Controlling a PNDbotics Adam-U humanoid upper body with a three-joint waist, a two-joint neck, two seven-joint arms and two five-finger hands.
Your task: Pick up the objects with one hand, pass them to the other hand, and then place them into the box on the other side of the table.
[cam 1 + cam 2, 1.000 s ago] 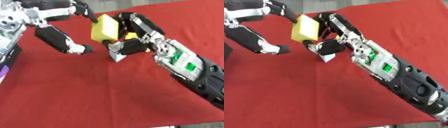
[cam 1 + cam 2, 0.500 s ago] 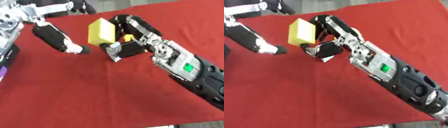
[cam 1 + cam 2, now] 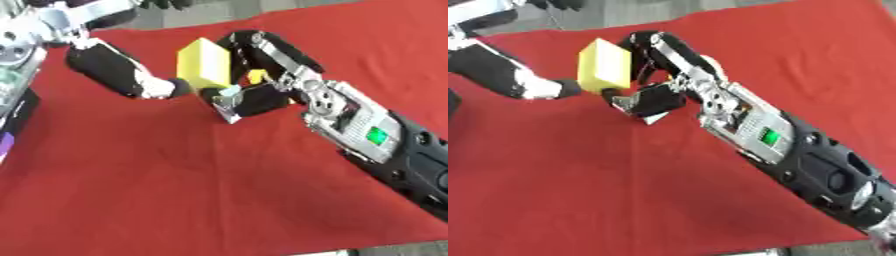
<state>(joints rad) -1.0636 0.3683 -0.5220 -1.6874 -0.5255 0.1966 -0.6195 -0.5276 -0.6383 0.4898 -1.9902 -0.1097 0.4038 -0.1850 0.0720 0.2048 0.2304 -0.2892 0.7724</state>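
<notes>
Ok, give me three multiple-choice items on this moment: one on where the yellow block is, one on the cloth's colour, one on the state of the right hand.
1. Where is the yellow block?
A. Lying flat on the cloth, apart from both hands
B. Held up in the right hand, close to the left hand
C. Inside a box

2. What colour is the tablecloth?
A. Red
B. Blue
C. Green

3. What is the right hand doing?
A. Resting open on the cloth
B. Curled shut on nothing
C. Curled round the yellow block

Answers:
1 B: the block sits between the right hand's fingers and thumb, with the left hand just beside it.
2 A: the cloth is red throughout.
3 C: its fingers wrap the block's far side and the thumb sits below it.
</notes>
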